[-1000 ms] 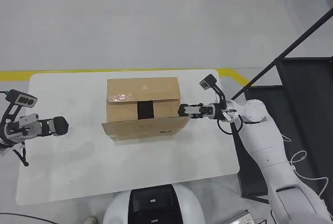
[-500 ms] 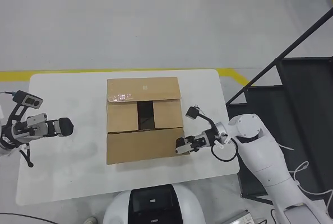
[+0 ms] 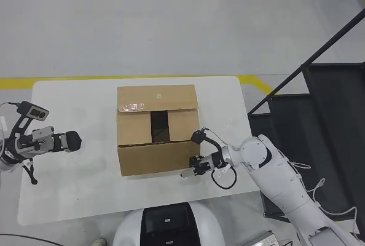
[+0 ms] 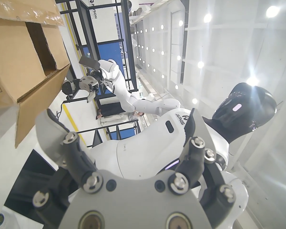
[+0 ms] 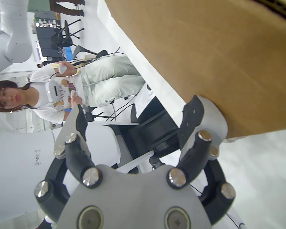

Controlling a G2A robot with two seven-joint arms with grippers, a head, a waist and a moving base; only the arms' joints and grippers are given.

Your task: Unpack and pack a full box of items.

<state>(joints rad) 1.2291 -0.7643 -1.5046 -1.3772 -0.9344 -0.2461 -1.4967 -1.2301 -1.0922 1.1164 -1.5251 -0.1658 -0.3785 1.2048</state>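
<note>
On the white bench [image 3: 78, 184], the left pincer [image 3: 72, 140] [image 4: 120, 117] hovers at the left edge. Its two fingers are spread wide with nothing between them, and it points to the right. Well to the right of this pincer, apart from it, the cardboard box [image 3: 158, 117] [image 4: 14, 48] stands near the middle of the bench. Its opening faces up and its long axis runs from left to right across the bench. Two short top flaps lie folded inward, with a dark gap [image 3: 160, 122] between them. The near flap [image 3: 158, 158] [image 5: 205, 48] juts out from the box toward the robot's side. The right pincer [image 3: 187, 173] [image 5: 135, 108] sits at the flap's right-hand corner and points left along the flap's edge. It is open and grips nothing, and one finger [image 5: 205, 120] appears to rest against the cardboard's corner while the other stands free of it.
</note>
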